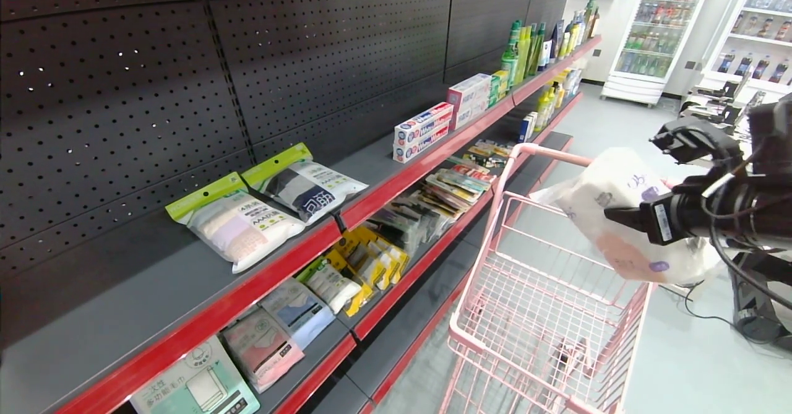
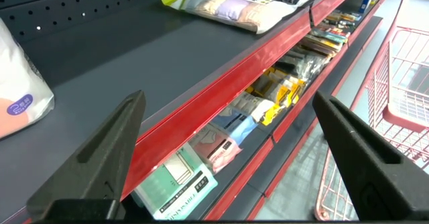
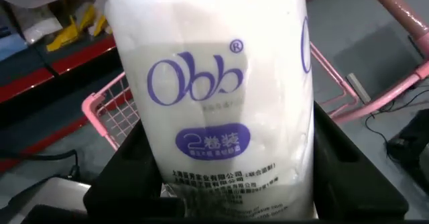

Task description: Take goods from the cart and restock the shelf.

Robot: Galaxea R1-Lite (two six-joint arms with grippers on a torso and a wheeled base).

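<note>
The right gripper (image 3: 234,177) clamps a white plastic-wrapped pack (image 3: 214,83) with purple print, its black fingers (image 3: 131,170) pressed against opposite sides of the wrapper. Beyond the pack is the pink wire cart (image 3: 100,106), with its rim and bars showing on either side of the pack. Past the cart runs a red shelf edge (image 3: 74,58), with yellow packets (image 3: 70,26) just beside it. A black cable (image 3: 395,127) lies on the grey floor (image 3: 362,43) near the cart.
</note>
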